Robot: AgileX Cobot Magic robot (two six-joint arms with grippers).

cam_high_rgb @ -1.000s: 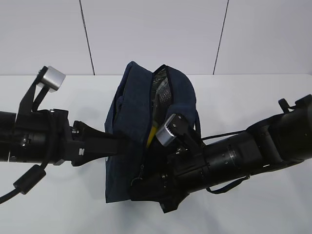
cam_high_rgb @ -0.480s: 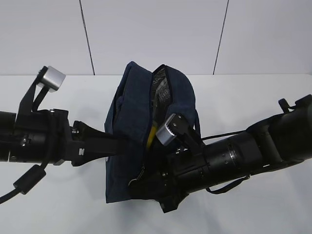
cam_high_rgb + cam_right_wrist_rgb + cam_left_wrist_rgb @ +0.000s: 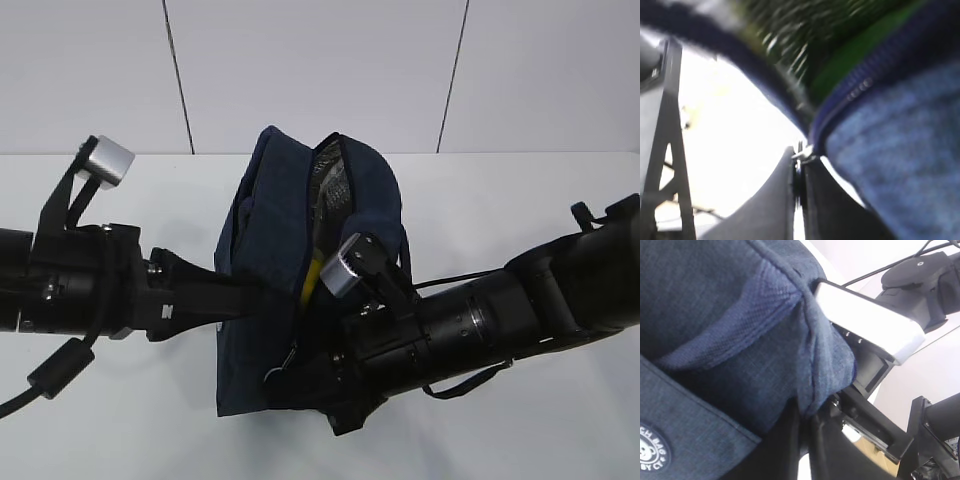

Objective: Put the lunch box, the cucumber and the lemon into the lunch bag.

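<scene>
The navy lunch bag [image 3: 270,220] stands on the table between both arms, and its top gapes open on silver foil lining [image 3: 335,185]. A sliver of yellow, likely the lemon [image 3: 311,277], shows in the zipper gap. My left gripper [image 3: 262,296] is shut on a fold of the bag's fabric [image 3: 805,390]. My right gripper [image 3: 290,368] is shut on the metal zipper pull [image 3: 801,154] low on the bag's front. In the blurred right wrist view something green [image 3: 850,55] lies inside the opening. The lunch box is hidden.
The white table [image 3: 520,200] runs back to a white panelled wall. The right arm's silver camera housing [image 3: 865,320] sits close beside the fabric fold. Both arms crowd the bag's front and sides.
My right gripper has closed on the zipper pull. The left arm and the bag have barely moved.
</scene>
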